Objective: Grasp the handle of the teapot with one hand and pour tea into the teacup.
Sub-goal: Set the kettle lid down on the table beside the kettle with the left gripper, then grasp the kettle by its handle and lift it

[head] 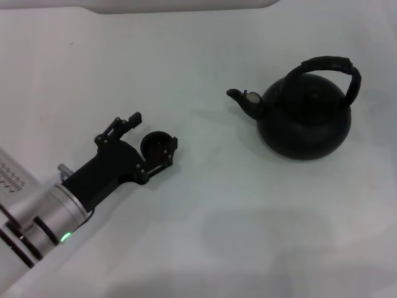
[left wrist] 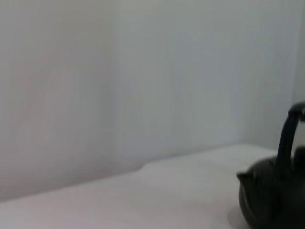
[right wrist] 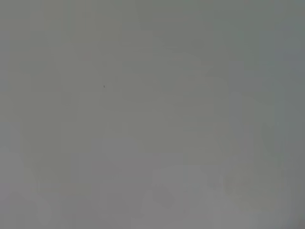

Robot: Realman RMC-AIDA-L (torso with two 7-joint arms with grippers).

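The matte black teapot (head: 304, 118) stands upright on the white table at the right, its spout (head: 239, 96) pointing left. Its black arched handle (head: 329, 65) loops over the top. The tiny dark teacup (head: 155, 146) sits left of the teapot. My left gripper (head: 154, 130) is open around the cup; the cup lies against one finger (head: 170, 148), and the other finger (head: 132, 118) stands apart from it. The left wrist view shows part of the teapot (left wrist: 271, 195) and its handle (left wrist: 288, 138). My right gripper is out of view.
The white table (head: 205, 236) spreads around both objects. A pale raised edge (head: 180, 5) runs along the far side. The right wrist view shows only a plain grey surface.
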